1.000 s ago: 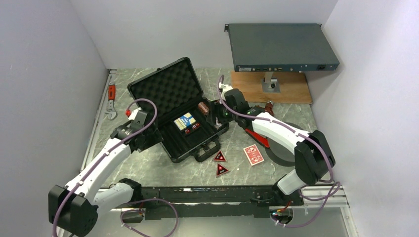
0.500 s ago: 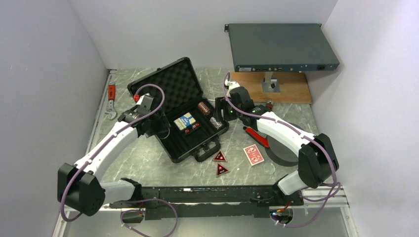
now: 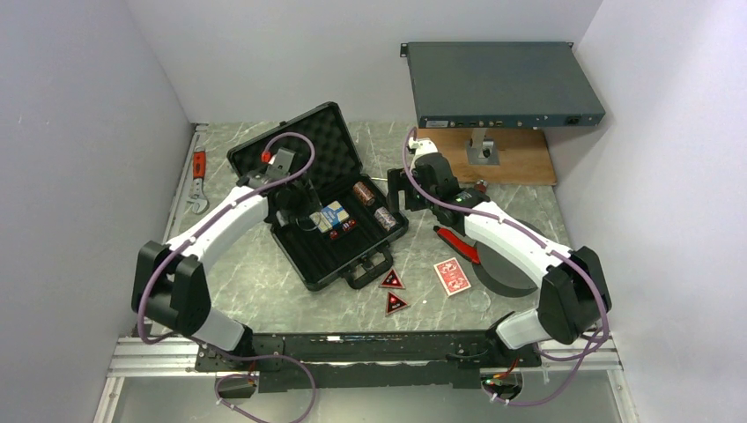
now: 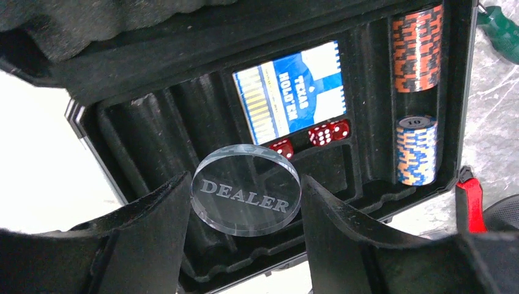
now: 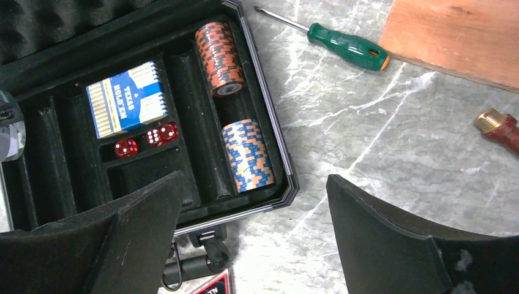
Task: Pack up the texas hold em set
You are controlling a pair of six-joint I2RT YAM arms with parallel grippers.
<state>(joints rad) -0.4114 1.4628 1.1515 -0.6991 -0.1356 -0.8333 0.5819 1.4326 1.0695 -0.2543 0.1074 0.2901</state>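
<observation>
Your left jaws grip the clear dealer button (image 4: pixel 246 190) over the case (image 3: pixel 339 251); right jaws gape empty. Wrist views crop the lid (image 5: pixel 61 24).

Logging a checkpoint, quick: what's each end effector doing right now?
Left end effector: closed on the clear dealer button.
Right end effector: open, empty.

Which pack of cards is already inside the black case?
The blue pack. It lies flat in a slot of the open case. The red pack is outside the case, on the table.
</observation>
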